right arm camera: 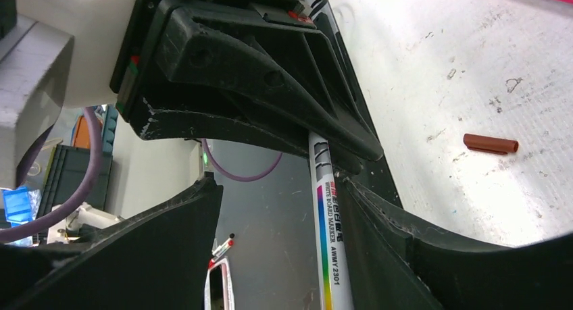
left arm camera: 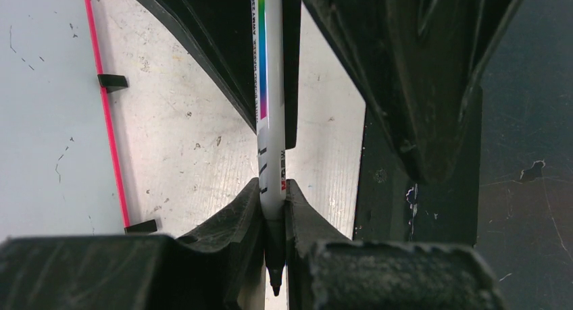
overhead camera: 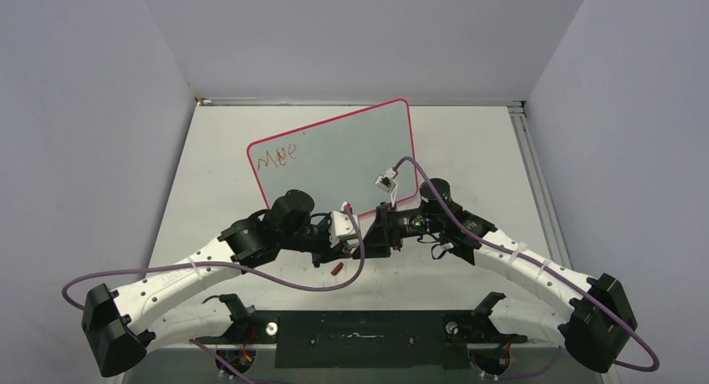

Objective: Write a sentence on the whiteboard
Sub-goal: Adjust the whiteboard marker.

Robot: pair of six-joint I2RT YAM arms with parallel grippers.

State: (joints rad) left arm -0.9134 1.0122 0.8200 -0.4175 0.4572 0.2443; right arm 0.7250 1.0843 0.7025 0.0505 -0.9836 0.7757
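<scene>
The whiteboard (overhead camera: 351, 150) lies tilted on the table, pink-rimmed, and its edge shows in the left wrist view (left arm camera: 47, 121). The sentence (overhead camera: 278, 156) reads only "Move" in shaky red-brown letters near the board's left end. My left gripper (overhead camera: 339, 240) (left arm camera: 273, 188) is shut on a white whiteboard marker (left arm camera: 271, 87) near its bare tip, in front of the board's near edge. My right gripper (overhead camera: 374, 233) (right arm camera: 277, 188) is open, its jaws wide around the marker's barrel (right arm camera: 331, 242), which rests against one finger (right arm camera: 405, 249).
The marker's red-brown cap (overhead camera: 337, 268) (right arm camera: 491, 144) lies on the table just in front of the grippers. Two black feet (left arm camera: 111, 82) stick out from the board's edge. Purple cables loop near both arms. Grey walls close in the table on three sides.
</scene>
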